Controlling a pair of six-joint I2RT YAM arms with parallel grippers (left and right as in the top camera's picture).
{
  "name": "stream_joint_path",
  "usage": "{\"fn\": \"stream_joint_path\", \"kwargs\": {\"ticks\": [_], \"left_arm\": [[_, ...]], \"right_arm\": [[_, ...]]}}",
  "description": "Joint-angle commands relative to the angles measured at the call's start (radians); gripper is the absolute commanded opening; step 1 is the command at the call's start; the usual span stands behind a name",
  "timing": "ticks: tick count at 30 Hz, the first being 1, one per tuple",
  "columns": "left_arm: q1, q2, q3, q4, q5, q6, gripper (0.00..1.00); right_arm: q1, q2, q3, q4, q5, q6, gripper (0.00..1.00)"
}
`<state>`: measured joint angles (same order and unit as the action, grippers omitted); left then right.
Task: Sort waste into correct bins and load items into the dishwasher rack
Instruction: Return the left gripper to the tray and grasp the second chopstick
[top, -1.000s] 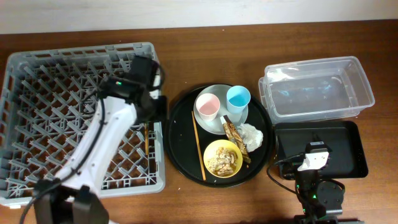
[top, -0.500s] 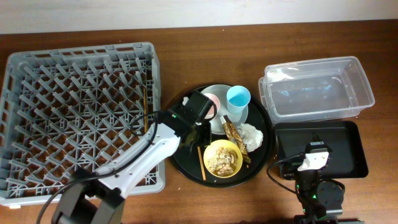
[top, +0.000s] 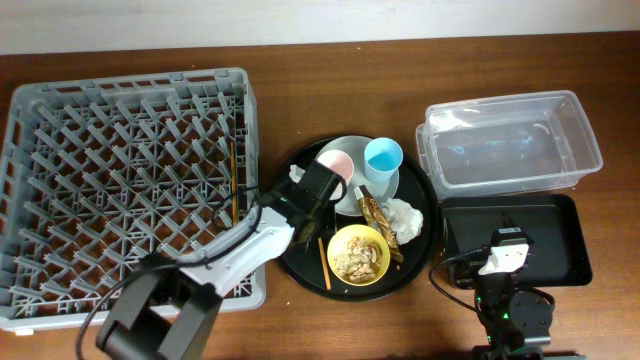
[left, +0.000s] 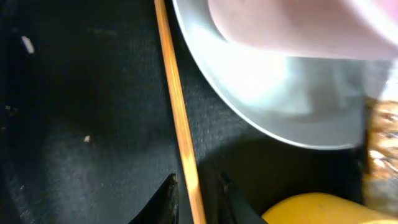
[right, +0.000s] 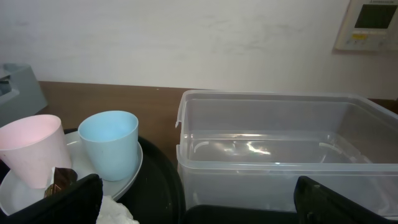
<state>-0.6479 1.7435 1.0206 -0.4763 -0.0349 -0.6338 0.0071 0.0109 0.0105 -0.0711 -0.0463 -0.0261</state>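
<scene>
My left gripper is open, low over the round black tray. Its fingertips straddle a wooden chopstick that lies on the tray. The second chopstick lies in the grey dishwasher rack. The pink cup and light-blue cup stand on the pale plate. The yellow bowl holds beige food scraps. The gold-brown wrapper and white napkin lie beside it. My right gripper is open and empty at the near edge of the small black tray.
The clear tub stands behind the small black tray at the right and fills much of the right half of the right wrist view. My left arm crosses the rack's near right corner. Bare wood lies between the rack and the tub at the back.
My left arm left the rack, where a chopstick now lies, swung right to the round tray and came down over the other chopstick. The right arm has not moved.
</scene>
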Motion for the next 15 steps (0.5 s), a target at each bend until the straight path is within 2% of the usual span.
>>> {"fn": "stream_joint_path", "kwargs": {"ticks": [1, 5, 11, 15], "left_arm": [[-0.006, 0.054, -0.011, 0.034, -0.015, -0.011, 0.2], [-0.006, 0.106, -0.011, 0.046, -0.015, -0.01, 0.18], [-0.006, 0.143, -0.01, 0.043, -0.014, -0.01, 0.01], [-0.004, 0.113, -0.01, 0.041, -0.015, -0.01, 0.01]], "right_arm": [[-0.006, -0.005, -0.005, -0.004, 0.002, 0.009, 0.99], [-0.006, -0.005, -0.005, -0.004, 0.002, 0.009, 0.99], [-0.006, -0.005, -0.005, -0.004, 0.002, 0.009, 0.99], [-0.006, -0.005, -0.005, -0.004, 0.002, 0.009, 0.99]]}}
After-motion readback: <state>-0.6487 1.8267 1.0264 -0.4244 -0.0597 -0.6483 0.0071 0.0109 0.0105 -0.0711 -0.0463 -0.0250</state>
